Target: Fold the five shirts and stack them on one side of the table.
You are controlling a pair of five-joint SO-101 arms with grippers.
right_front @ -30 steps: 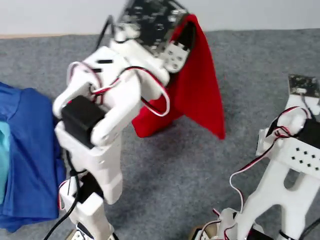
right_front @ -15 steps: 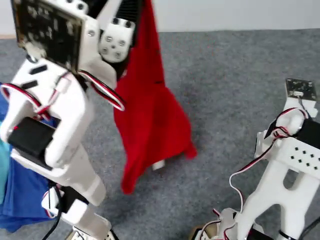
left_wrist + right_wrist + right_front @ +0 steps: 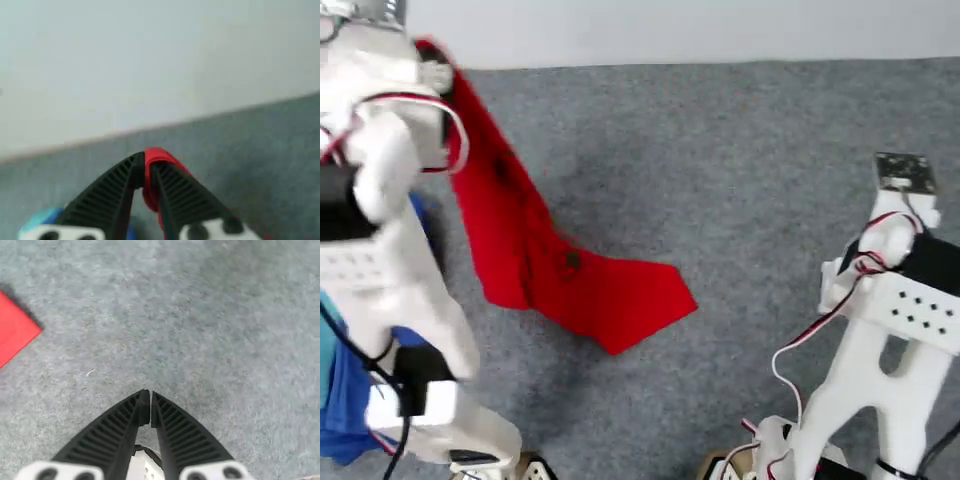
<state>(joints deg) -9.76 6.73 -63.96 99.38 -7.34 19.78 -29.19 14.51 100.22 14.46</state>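
At table [image 3: 770, 150] left side, left gripper [image 3: 144, 160] pinches red shirt [image 3: 570, 280], lifted — right gripper [image 3: 149, 397] closed, holding nothing.

Grey felt table [image 3: 770, 150] and bare wall [image 3: 720, 30] suggest lab.

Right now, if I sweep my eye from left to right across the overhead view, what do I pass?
In order: left arm → red shirt, one end lifted → bare stretch of grey table → right arm.
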